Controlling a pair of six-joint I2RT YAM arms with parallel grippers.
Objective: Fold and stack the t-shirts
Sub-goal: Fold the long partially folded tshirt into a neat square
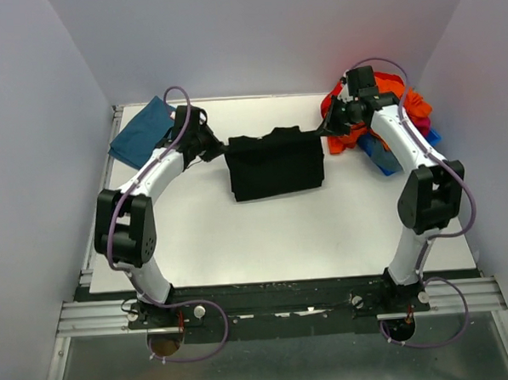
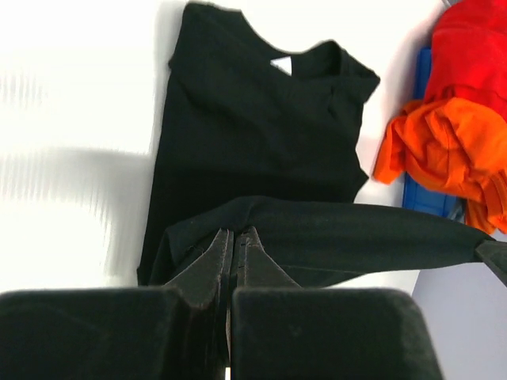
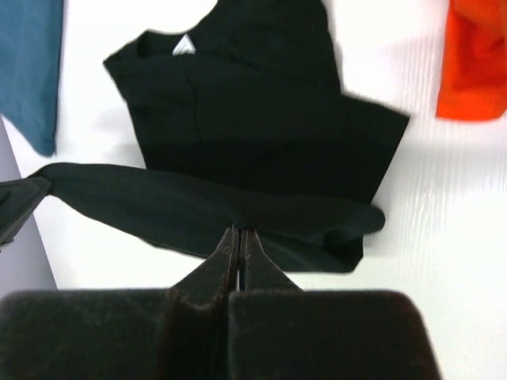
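The black t-shirt lies partly folded at the table's middle, neck opening toward the back. My left gripper is shut on the left part of its lifted edge and my right gripper is shut on the right part of that edge. The shirt's edge hangs stretched between them above the cloth. In the left wrist view the gripper pinches the raised black band over the black t-shirt. The right wrist view shows its gripper pinching that band over the black t-shirt. The teal-blue shirt lies folded at the back left corner.
A pile of orange, red and blue clothes sits at the back right corner, just behind my right gripper; the orange cloth shows in the left wrist view. White walls close in the table on three sides. A metal rail runs along the near edge.
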